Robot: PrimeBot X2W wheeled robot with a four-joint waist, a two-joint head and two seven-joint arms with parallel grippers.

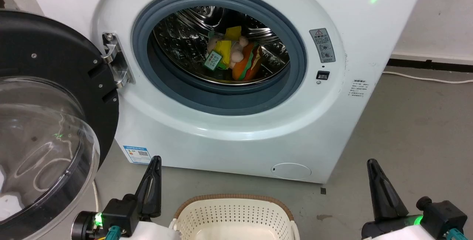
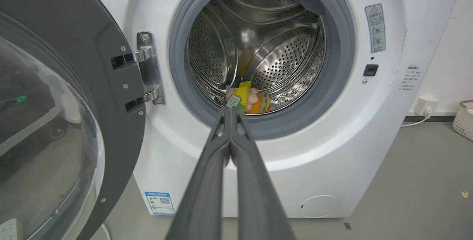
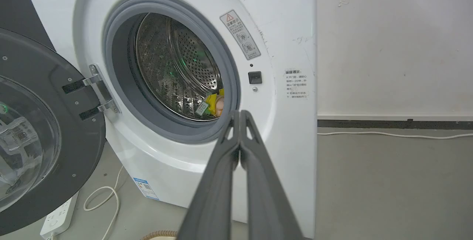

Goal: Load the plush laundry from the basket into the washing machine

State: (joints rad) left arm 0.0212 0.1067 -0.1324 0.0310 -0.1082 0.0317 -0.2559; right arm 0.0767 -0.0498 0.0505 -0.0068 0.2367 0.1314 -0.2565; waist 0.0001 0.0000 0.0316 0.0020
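Head view angled down, wrist views low, level, all facing washing machine [image 1: 236,147] (drum [image 1: 177,36] shared)

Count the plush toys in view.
1: the plush toy lies at the bottom of the washer drum. The basket is cut off at its near end, so more may be hidden there.

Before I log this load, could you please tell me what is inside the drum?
A plush toy lies on the drum floor; the drum's near bottom is hidden behind the ring.
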